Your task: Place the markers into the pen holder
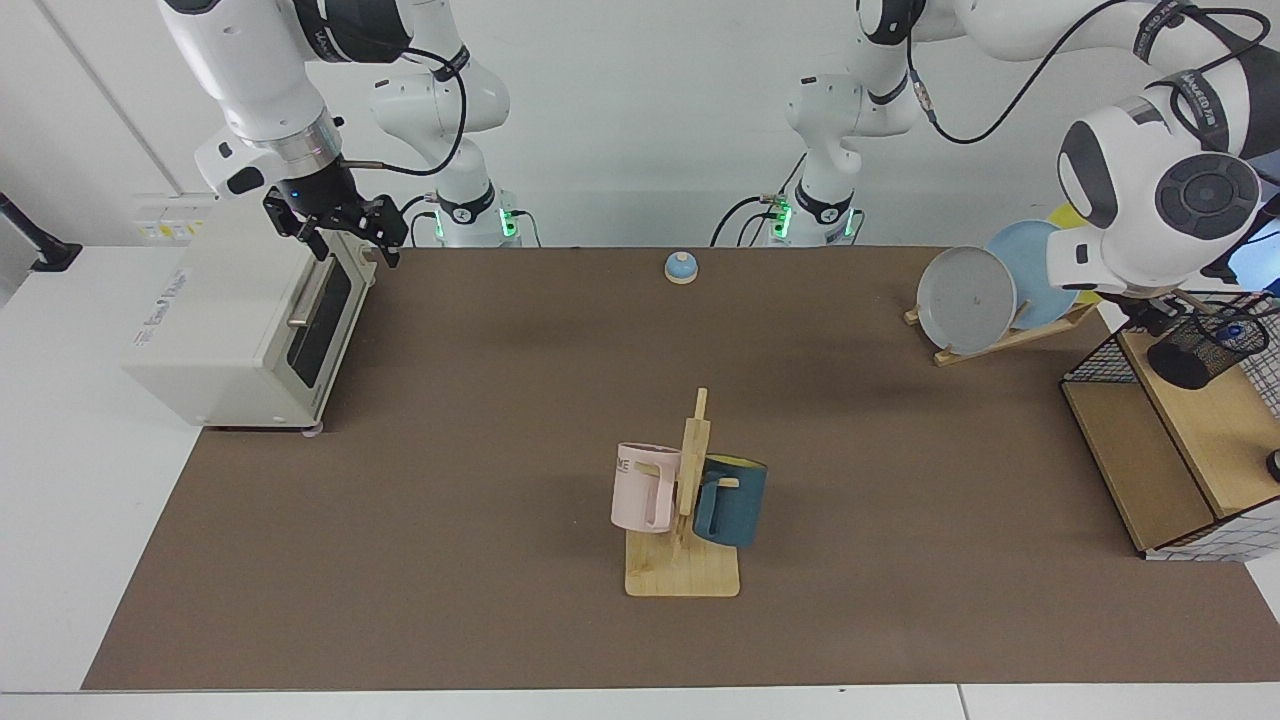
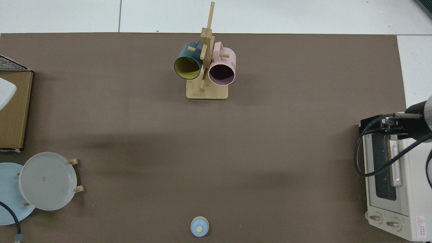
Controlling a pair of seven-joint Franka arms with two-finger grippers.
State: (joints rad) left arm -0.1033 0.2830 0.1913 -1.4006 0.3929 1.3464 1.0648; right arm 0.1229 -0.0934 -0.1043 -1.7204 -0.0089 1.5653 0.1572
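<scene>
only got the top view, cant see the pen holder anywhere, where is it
Observer: The pen holder sits on the upper wooden shelf of the wire basket, past your view's left edge.
Operator: is the marker in it
Observer: Likely. The marker shows only as a blue end inside the mesh, near the rim.
Operator: wheres the left gripper
Observer: The left gripper is tucked under its white wrist, right beside the holder's rim. The right gripper waits over the toaster oven.
</scene>
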